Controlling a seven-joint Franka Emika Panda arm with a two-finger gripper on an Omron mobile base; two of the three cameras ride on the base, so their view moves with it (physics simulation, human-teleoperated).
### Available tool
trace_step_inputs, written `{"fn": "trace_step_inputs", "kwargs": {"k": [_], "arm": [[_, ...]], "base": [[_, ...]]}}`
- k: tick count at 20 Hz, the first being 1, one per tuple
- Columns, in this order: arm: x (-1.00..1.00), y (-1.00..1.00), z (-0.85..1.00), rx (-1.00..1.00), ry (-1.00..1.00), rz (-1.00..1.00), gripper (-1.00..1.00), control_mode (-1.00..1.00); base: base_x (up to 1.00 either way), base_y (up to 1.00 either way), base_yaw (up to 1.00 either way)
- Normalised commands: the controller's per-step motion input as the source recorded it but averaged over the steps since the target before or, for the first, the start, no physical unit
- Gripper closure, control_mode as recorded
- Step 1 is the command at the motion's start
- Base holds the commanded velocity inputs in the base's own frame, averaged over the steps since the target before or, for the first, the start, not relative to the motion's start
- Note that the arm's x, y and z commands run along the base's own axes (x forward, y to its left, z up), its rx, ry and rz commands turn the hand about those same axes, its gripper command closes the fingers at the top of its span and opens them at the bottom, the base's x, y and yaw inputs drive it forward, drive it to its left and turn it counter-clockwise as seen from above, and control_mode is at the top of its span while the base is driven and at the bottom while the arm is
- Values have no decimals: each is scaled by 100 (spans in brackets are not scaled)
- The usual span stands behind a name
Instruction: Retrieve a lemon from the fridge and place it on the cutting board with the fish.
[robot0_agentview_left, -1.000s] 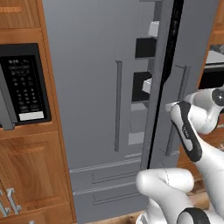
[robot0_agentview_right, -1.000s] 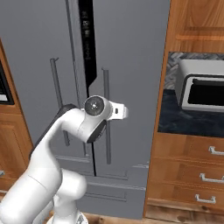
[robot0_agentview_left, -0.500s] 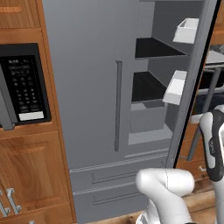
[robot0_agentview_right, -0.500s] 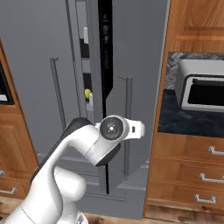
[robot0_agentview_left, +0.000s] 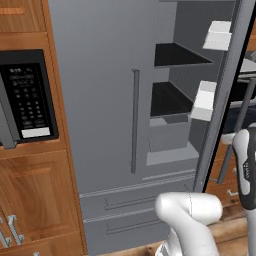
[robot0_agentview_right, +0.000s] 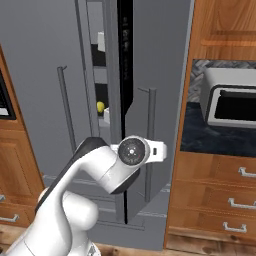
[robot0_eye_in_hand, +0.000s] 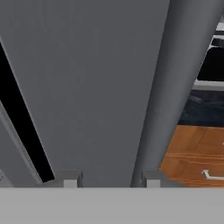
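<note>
The grey fridge (robot0_agentview_left: 100, 100) stands with its left door closed and its right door (robot0_agentview_right: 155, 60) swung open. Through the gap a small yellow lemon (robot0_agentview_right: 100, 106) rests on a shelf inside. In the left base view dark shelves (robot0_agentview_left: 172, 97) and white door bins (robot0_agentview_left: 205, 100) show. My gripper (robot0_eye_in_hand: 111, 181) faces the outside of the open door, its fingertips (robot0_eye_in_hand: 72, 181) apart and holding nothing. The door's bar handle (robot0_eye_in_hand: 175, 87) runs past the right fingertip. My wrist (robot0_agentview_right: 132, 150) hangs level with the handle (robot0_agentview_right: 150, 145). The cutting board and the fish are out of view.
A black microwave (robot0_agentview_left: 27, 100) sits in wooden cabinets left of the fridge. Right of the fridge a toaster oven (robot0_agentview_right: 232, 102) stands on a dark counter (robot0_agentview_right: 215, 137) above wooden drawers (robot0_agentview_right: 220, 200). The open door juts out between my arm and that counter.
The right fridge door has swung from barely ajar to wide open, with my hand moving outward along with it. The jaws have parted from the handle.
</note>
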Motion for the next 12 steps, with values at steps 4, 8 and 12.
{"fn": "trace_step_inputs", "kwargs": {"k": [4, 8, 12], "arm": [[-54, -13, 12, -2, 5, -4, -100, -100], [-75, 11, 20, -11, 10, -8, -100, -100], [-49, 76, 16, -25, 20, -1, -100, -100]], "base": [[0, 0, 0], [0, 0, 0], [0, 0, 0]]}}
